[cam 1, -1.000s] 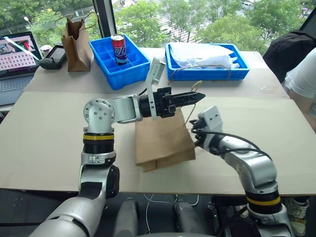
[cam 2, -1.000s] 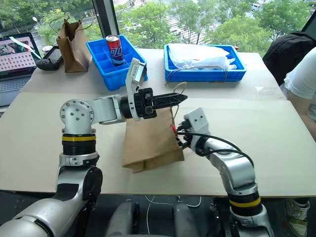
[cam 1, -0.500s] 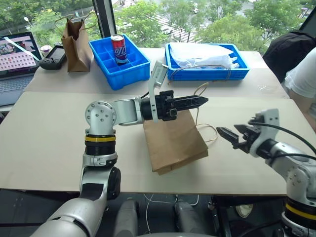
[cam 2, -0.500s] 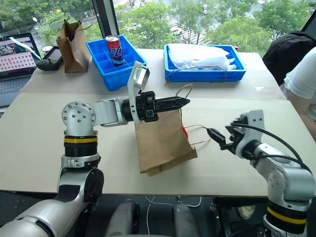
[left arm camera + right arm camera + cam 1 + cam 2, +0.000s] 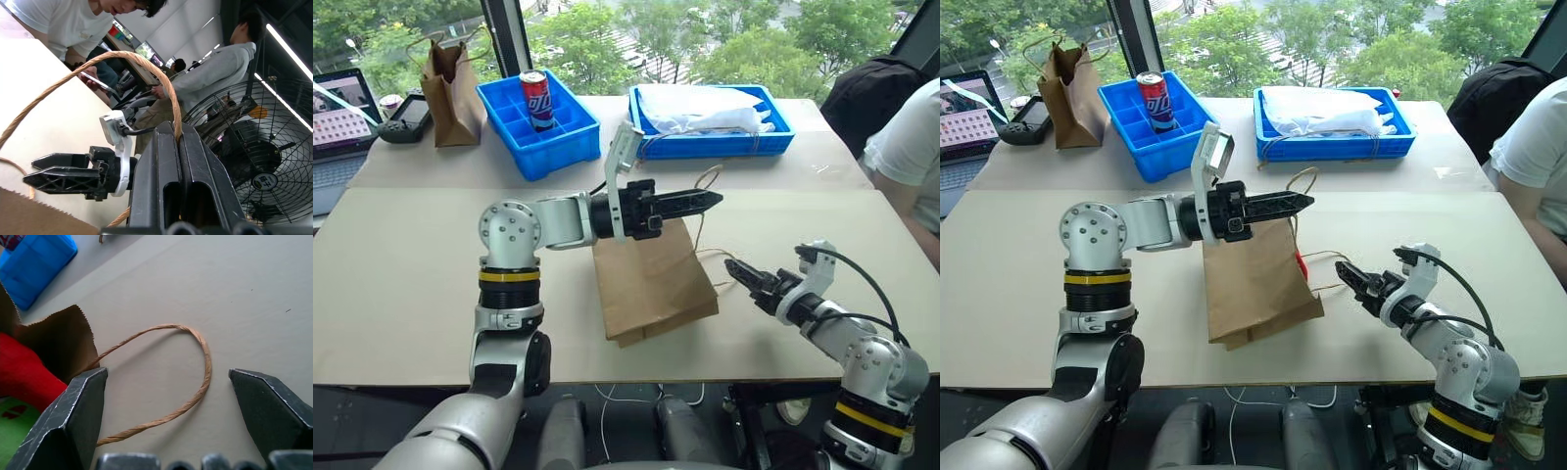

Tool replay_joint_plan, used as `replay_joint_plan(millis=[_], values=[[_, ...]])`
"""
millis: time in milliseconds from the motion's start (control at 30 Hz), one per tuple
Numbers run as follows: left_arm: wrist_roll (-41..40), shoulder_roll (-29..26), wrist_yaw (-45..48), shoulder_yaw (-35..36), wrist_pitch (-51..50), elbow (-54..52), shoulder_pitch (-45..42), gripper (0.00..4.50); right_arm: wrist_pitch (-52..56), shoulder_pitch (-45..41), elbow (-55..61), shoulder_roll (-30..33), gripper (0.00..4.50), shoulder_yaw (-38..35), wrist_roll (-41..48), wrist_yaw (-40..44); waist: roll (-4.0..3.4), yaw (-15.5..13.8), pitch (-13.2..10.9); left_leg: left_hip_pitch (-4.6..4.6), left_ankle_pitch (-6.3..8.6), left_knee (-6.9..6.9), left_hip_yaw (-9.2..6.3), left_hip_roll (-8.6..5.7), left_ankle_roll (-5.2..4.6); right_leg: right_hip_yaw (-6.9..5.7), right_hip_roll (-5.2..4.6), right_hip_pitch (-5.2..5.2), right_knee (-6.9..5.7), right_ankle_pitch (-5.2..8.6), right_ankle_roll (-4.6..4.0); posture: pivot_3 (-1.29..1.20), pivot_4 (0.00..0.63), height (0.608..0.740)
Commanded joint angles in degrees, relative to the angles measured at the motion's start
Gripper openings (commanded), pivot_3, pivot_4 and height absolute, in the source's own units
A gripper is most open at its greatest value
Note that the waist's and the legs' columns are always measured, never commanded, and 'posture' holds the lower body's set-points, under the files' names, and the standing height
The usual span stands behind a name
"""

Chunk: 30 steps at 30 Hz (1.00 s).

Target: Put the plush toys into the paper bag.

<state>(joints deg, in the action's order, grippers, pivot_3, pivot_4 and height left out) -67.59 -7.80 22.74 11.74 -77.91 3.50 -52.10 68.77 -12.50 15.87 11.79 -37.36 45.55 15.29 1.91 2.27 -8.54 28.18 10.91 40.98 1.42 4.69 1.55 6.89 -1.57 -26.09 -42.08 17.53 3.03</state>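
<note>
Head views. The paper bag (image 5: 651, 279) lies near the middle of the bench (image 5: 401, 284), its mouth turned toward 3 o'clock and its base toward 9 o'clock. Bare bench surface extends widely at 9 o'clock of the bag and, more narrowly, at 3 o'clock, where a person's white sleeve (image 5: 906, 147) borders the bench's far right edge.

The left end effector (image 5: 710, 201) is closed on the bag's upper twine handle (image 5: 146, 68), holding it raised above the mouth; the left wrist view shows the twine pinched between the two black fingers. The right end effector (image 5: 744, 276) stands with its fingers spread wide, gripping nothing, just beside the bag's mouth at 3 o'clock. The lower twine handle (image 5: 186, 362) lies flat on the bench between its fingers without touching them.

Contents: inside the mouth, the red plush toy (image 5: 22, 377) lies over the green plush toy (image 5: 12, 428).

At 12 o'clock, along the far edge, stand a blue compartment bin (image 5: 558, 132) holding a drinks can (image 5: 536, 98), and a blue tray (image 5: 705, 137) holding white material (image 5: 700, 108). At 10 o'clock stand a narrower brown bag (image 5: 450, 83) and a laptop (image 5: 337, 117).
</note>
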Motion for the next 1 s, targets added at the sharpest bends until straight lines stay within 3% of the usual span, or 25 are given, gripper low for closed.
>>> replay_joint_plan(millis=[33, 200, 433, 600, 833, 967, 1000], values=[[-2.6, -0.7, -0.6, 1.2, -0.5, -2.6, -0.4, 0.0, 6.6, 2.4, 0.2, -1.9, 4.38, -10.4, 12.3, -5.5, 0.0, -0.3, 0.0, 0.01, 0.0, 0.0, -0.01, 0.0, 0.0, -0.01, 0.0, 0.0, 0.0, 0.0, 0.0, 0.0, 0.15, 0.665], [-3.1, -0.9, -1.4, 1.3, -0.2, -2.9, 0.2, 0.0, 10.7, 8.3, 3.1, -3.0, 4.38, -13.6, 29.1, -13.4, -0.01, -0.5, 0.0, 0.02, 0.0, 0.01, -0.03, 0.0, 0.0, -0.03, 0.0, 0.02, 0.0, 0.02, -0.01, 0.0, 0.15, 0.665], [-3.8, -0.2, -1.9, 0.7, 0.2, -3.3, 1.0, 0.0, 2.1, 9.7, 2.5, -6.9, 4.38, -4.0, 42.2, -25.7, -0.03, 0.8, 0.0, -0.02, 0.0, 0.01, -0.1, 0.02, -0.01, 0.01, 0.1, -0.01, -0.02, 0.07, 0.05, 0.0, 0.15, 0.665], [-4.1, 0.0, -2.4, 1.0, 0.5, -3.6, 0.7, 0.0, -3.1, 9.3, -0.8, -7.0, 4.38, 3.1, 43.4, -28.5, -0.05, 0.6, 0.0, 0.02, -0.01, 0.01, -0.22, 0.0, -0.03, -0.02, 0.14, 0.0, 0.01, 0.08, 0.06, 0.0, 0.15, 0.665], [-5.1, -0.1, -3.8, 1.4, 0.6, -4.6, 1.5, 0.0, -12.5, 3.4, -11.1, -5.0, 4.38, 5.1, 40.4, -25.4, -0.05, 0.5, 0.0, 0.0, -0.02, 0.04, -0.22, 0.0, -0.04, -0.01, 0.14, 0.02, 0.0, 0.07, 0.06, 0.0, 0.15, 0.665], [-5.6, -0.3, -4.6, 1.2, 0.9, -5.0, 1.8, 0.0, -14.9, 2.4, -14.7, -5.1, 3.41, 6.1, 39.9, -21.1, -0.05, 0.3, 0.0, 0.0, -0.03, 0.04, -0.22, -0.01, -0.05, -0.02, 0.14, 0.05, 0.01, 0.05, 0.04, 0.0, 0.15, 0.665], [-5.7, -0.4, -4.7, 1.2, 1.1, -5.1, 1.8, 0.0, -15.5, 2.2, -14.7, -5.1, 2.96, 6.0, 40.3, -20.3, -0.05, 0.3, 0.0, 0.0, -0.03, 0.04, -0.22, -0.01, -0.05, -0.02, 0.13, 0.05, 0.02, 0.05, 0.04, 0.0, 0.15, 0.665]])
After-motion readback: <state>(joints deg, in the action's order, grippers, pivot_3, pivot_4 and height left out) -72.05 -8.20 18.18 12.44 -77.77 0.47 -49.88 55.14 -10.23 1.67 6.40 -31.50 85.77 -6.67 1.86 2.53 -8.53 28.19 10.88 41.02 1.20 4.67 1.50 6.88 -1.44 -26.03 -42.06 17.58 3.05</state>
